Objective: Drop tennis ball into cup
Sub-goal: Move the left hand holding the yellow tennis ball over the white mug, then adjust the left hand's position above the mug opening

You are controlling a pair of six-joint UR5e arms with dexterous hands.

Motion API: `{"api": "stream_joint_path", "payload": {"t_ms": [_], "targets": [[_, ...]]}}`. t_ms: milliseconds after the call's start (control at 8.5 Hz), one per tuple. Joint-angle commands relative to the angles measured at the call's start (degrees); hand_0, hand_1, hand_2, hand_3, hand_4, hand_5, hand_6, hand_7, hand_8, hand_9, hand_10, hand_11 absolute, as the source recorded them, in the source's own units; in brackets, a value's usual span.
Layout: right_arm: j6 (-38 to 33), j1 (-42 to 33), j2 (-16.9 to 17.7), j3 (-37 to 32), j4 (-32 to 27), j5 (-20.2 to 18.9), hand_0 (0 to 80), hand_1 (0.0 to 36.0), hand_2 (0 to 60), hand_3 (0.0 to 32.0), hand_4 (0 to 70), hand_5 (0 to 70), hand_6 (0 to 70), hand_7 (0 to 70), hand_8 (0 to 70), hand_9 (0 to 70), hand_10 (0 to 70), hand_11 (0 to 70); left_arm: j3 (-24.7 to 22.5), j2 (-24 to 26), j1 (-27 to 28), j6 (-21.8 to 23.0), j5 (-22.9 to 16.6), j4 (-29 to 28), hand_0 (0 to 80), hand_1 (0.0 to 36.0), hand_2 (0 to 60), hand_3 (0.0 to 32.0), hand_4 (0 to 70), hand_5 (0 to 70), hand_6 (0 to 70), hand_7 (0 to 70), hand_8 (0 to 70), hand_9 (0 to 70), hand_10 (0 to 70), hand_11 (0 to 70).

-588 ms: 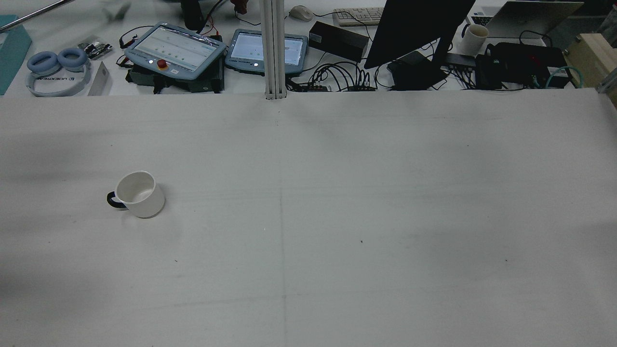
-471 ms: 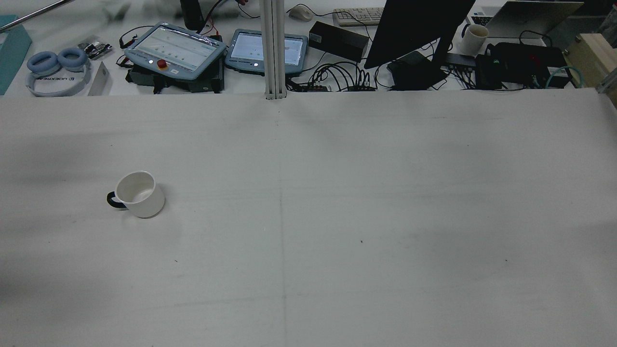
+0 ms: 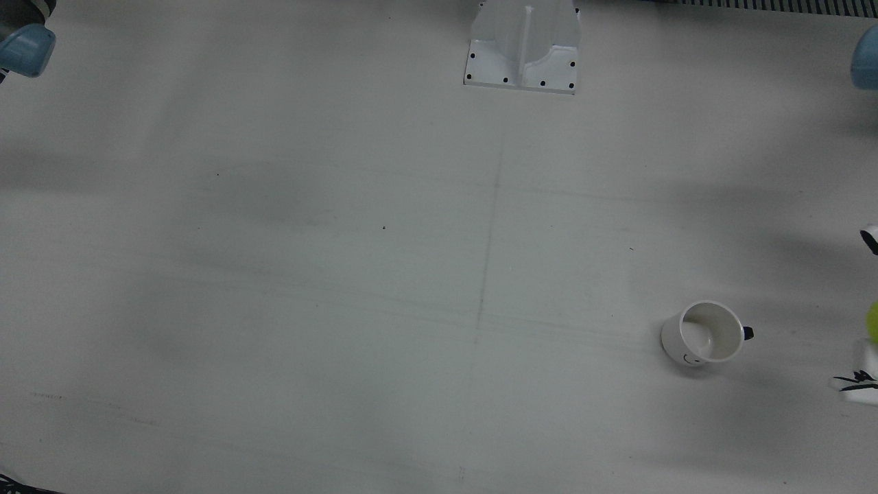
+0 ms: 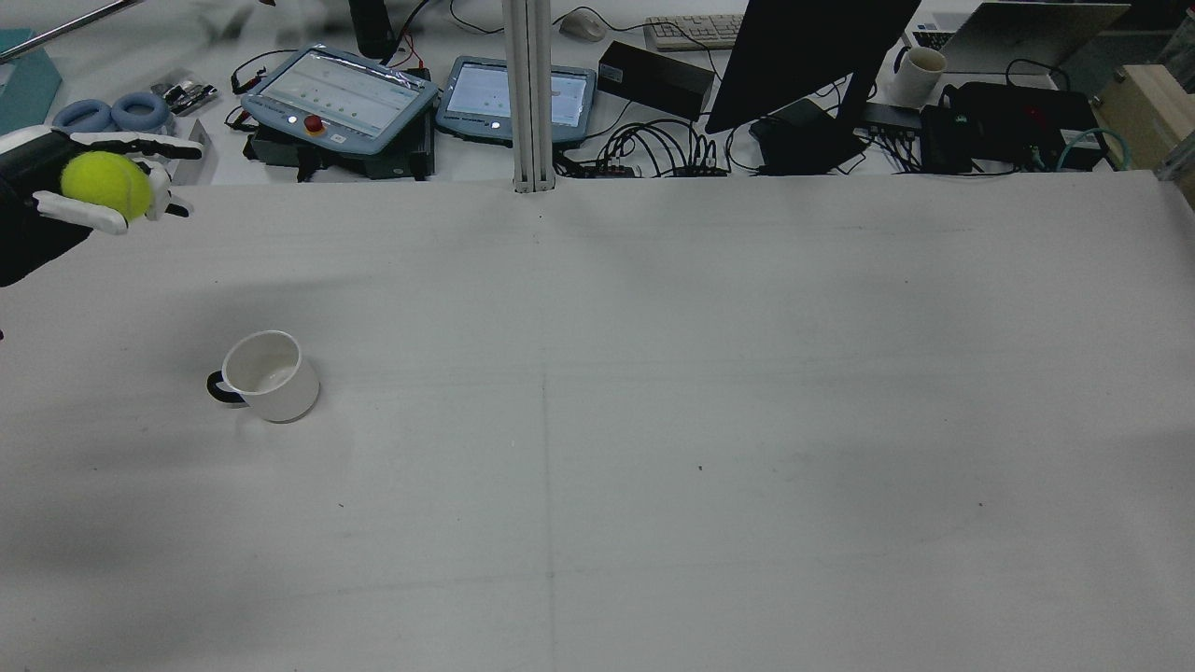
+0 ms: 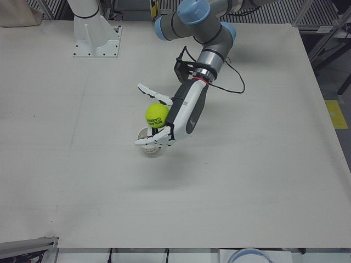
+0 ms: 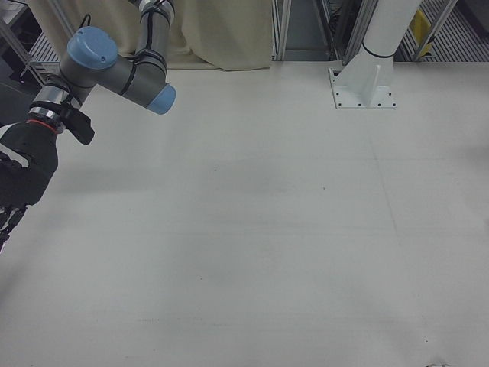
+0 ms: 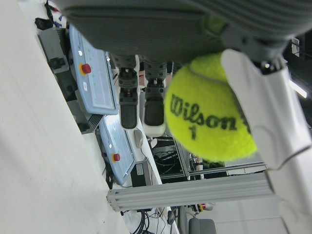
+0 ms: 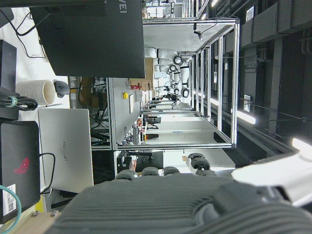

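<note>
My left hand (image 4: 39, 229) is shut on a yellow-green tennis ball (image 4: 105, 186) and holds it high above the table's left edge. The white cup (image 4: 271, 376) with a dark handle stands upright and empty, to the right of the hand and nearer the camera. In the left-front view the hand (image 5: 174, 121) and ball (image 5: 157, 114) hang in front of the cup (image 5: 145, 149), partly hiding it. In the front view the ball (image 3: 872, 322) is at the right edge, apart from the cup (image 3: 706, 333). The left hand view shows the ball (image 7: 209, 117) against the palm. My right hand (image 6: 21, 180) is empty at its far side.
Beyond the table's far edge stand two teach pendants (image 4: 341, 93), blue headphones (image 4: 112, 112), a metal post (image 4: 527, 93), a black monitor (image 4: 803, 56) and cables. A white pedestal (image 3: 523, 44) is bolted at the robot's side of the table.
My left hand with the tennis ball has come into the rear view from the left edge. The cup has not moved.
</note>
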State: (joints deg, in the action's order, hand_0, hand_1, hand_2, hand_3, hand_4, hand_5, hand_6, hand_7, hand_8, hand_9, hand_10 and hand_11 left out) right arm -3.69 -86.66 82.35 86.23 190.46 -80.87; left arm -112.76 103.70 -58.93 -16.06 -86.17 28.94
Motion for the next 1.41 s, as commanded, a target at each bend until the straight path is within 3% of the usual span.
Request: {"api": "stream_joint_path", "payload": {"t_ms": [0,118,235,353,471,588,824,941,1176,1294], "targets": [[-0.09,0.0,0.0,-0.09,0.0,0.01,0.0,0.0,0.0,0.0,0.0,0.0,0.0,0.0,0.0,0.0,0.0,0.0,0.87,0.1,11.08,-0.46,5.46,-0.45,48.5,6.2,0.0,0.0,36.9,11.8,55.7,70.0,42.1,62.3,23.7,34.6],[-0.09,0.0,0.0,-0.09,0.0,0.01,0.0,0.0,0.0,0.0,0.0,0.0,0.0,0.0,0.0,0.0,0.0,0.0,1.4,-0.08,14.34,-0.46,7.23,-1.16,48.1,5.3,0.0,0.0,36.4,13.2,64.0,70.0,43.8,62.4,23.9,34.7],[-0.09,0.0,0.0,-0.09,0.0,0.01,0.0,0.0,0.0,0.0,0.0,0.0,0.0,0.0,0.0,0.0,0.0,0.0,2.28,0.36,14.81,-0.46,7.42,-1.51,48.6,5.8,0.0,0.0,36.4,12.7,59.9,70.0,43.2,62.6,24.2,35.3],[-0.09,0.0,0.0,-0.09,0.0,0.01,0.0,0.0,0.0,0.0,0.0,0.0,0.0,0.0,0.0,0.0,0.0,0.0,3.33,0.27,14.73,-0.46,7.42,-2.38,48.9,6.5,0.0,0.0,36.2,11.3,51.5,70.0,41.7,62.7,24.2,35.3],[-0.09,0.0,0.0,-0.09,0.0,0.01,0.0,0.0,0.0,0.0,0.0,0.0,0.0,0.0,0.0,0.0,0.0,0.0,3.69,0.27,14.29,-0.2,7.33,-2.39,49.6,6.1,0.0,0.0,37.1,12.9,60.4,70.0,43.8,63.4,24.6,36.0],[-0.09,0.0,0.0,-0.09,0.0,0.01,0.0,0.0,0.0,0.0,0.0,0.0,0.0,0.0,0.0,0.0,0.0,0.0,3.86,1.23,12.46,-0.37,7.24,-1.96,50.3,6.4,0.0,0.0,38.9,13.1,61.0,70.0,44.4,64.2,24.8,36.2],[0.0,0.0,0.0,-0.01,0.0,0.01,0.0,0.0,0.0,0.0,0.0,0.0,0.0,0.0,0.0,0.0,0.0,0.0,5.97,3.87,7.28,-0.46,6.54,-1.95,50.5,6.6,0.0,0.0,40.0,12.3,53.7,70.0,43.0,64.0,24.3,35.4],[0.0,0.0,0.0,-0.01,0.0,0.01,0.0,0.0,0.0,0.0,0.0,0.0,0.0,0.0,0.0,0.0,0.0,0.0,5.98,3.79,6.91,-0.37,6.54,-1.95,50.2,5.2,0.0,0.0,39.7,16.7,70.0,70.0,46.0,63.4,23.9,34.8],[0.0,0.0,0.0,-0.01,0.0,-0.08,0.0,0.0,0.0,0.0,0.0,0.0,0.0,0.0,0.0,0.0,0.0,0.0,5.19,3.44,6.9,-0.02,6.54,-1.95,49.1,5.9,0.0,0.0,38.1,13.3,58.0,70.0,42.5,62.0,22.5,32.7],[0.0,0.0,0.0,-0.01,0.0,0.01,0.0,0.0,0.0,0.0,0.0,0.0,0.0,0.0,0.0,0.0,0.0,0.0,4.23,2.65,6.73,0.06,6.54,-2.13,48.5,5.5,0.1,0.0,37.1,13.1,60.4,70.0,42.4,61.1,22.1,32.2]]}}
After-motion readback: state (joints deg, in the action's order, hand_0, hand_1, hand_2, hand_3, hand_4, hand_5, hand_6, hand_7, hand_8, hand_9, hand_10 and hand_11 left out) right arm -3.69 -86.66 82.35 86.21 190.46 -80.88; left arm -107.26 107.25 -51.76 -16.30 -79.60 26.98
